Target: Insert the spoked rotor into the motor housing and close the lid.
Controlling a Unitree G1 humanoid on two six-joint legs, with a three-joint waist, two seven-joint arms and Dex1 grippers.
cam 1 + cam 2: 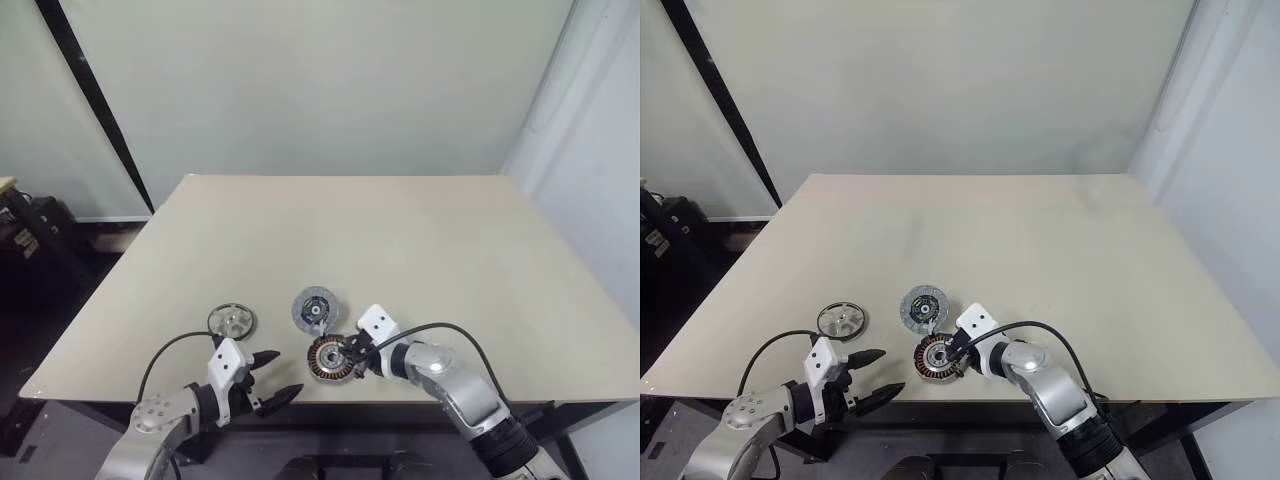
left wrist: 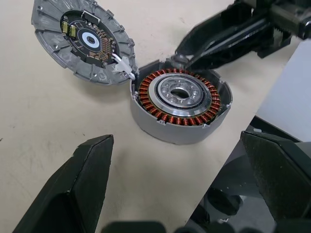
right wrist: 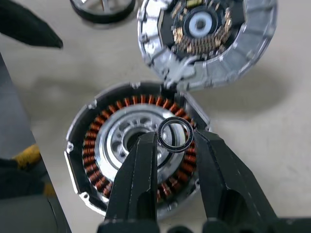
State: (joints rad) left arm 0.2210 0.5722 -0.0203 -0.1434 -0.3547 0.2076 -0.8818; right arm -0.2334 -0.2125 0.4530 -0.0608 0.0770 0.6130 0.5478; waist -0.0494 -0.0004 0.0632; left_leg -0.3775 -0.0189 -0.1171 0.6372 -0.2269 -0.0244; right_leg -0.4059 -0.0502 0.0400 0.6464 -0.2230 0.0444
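The motor housing (image 1: pixel 327 359) stands near the table's front edge, its copper windings (image 2: pixel 177 104) facing up around a silvery centre. The lid (image 1: pixel 314 310) lies flat just behind it, inner face up, touching the housing's rim (image 3: pixel 209 34). The spoked rotor (image 1: pixel 231 321) lies to the left, apart from both. My right gripper (image 3: pixel 175 145) is shut on a small dark ring (image 3: pixel 175 134), held just above the housing's windings. In front and to the left of the housing, my left gripper (image 1: pixel 283 373) hangs open at the table's edge, holding nothing.
The beige table (image 1: pixel 400 240) stretches bare behind the parts. A black cable (image 1: pixel 450 332) loops over my right wrist. A dark strip (image 1: pixel 95 100) runs down the pale wall at the left, with dark clutter (image 1: pixel 25 235) on the floor.
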